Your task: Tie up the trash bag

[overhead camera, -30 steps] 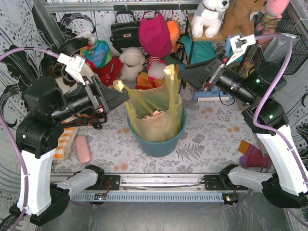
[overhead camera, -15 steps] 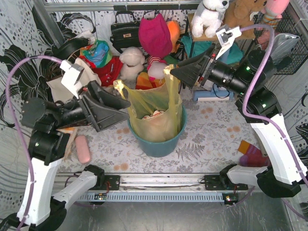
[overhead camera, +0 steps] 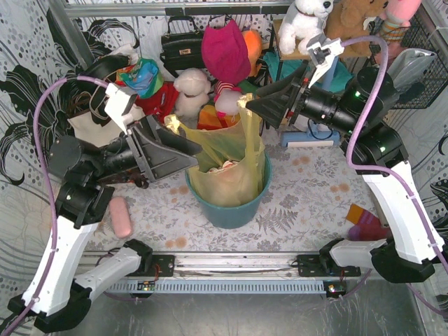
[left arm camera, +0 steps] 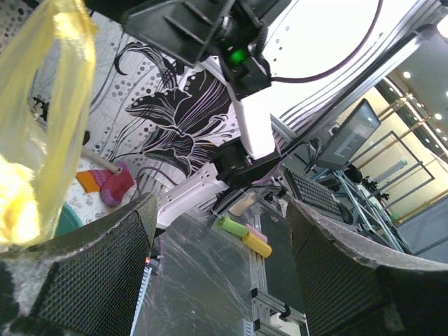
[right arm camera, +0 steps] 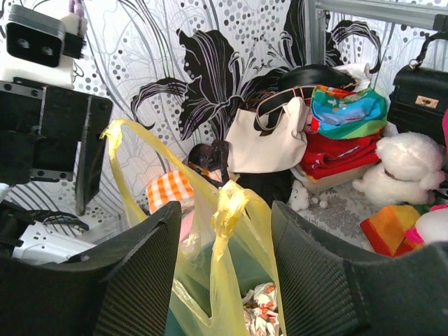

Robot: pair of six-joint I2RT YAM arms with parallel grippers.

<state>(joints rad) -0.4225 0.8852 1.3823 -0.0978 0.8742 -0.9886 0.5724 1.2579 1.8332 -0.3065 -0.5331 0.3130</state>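
1. Bag (overhead camera: 224,150) sits in the teal bin (overhead camera: 231,210) at mid desk (overhead camera: 301,203). Its mouth is open, with white paper inside and two handles standing up.
2. Left arm (overhead camera: 66,241): white link rises from the near-left base, elbow high, forearm about level and pointing right at the bag's left side.
3. Left fingers (overhead camera: 168,147) are spread wide, tips just beside the bag wall below the left handle. In the wrist view the fingers (left arm camera: 91,273) have nothing between them, and the bag (left arm camera: 56,105) lies off to the upper left.
4. Right arm (overhead camera: 399,203): white link rises from the near-right base, forearm reaching left above the bin.
5. Right fingers (overhead camera: 276,105) are parted, tips at the right handle. In the wrist view the handle (right arm camera: 227,203) stands in the gap between the fingers (right arm camera: 336,273), not pinched.
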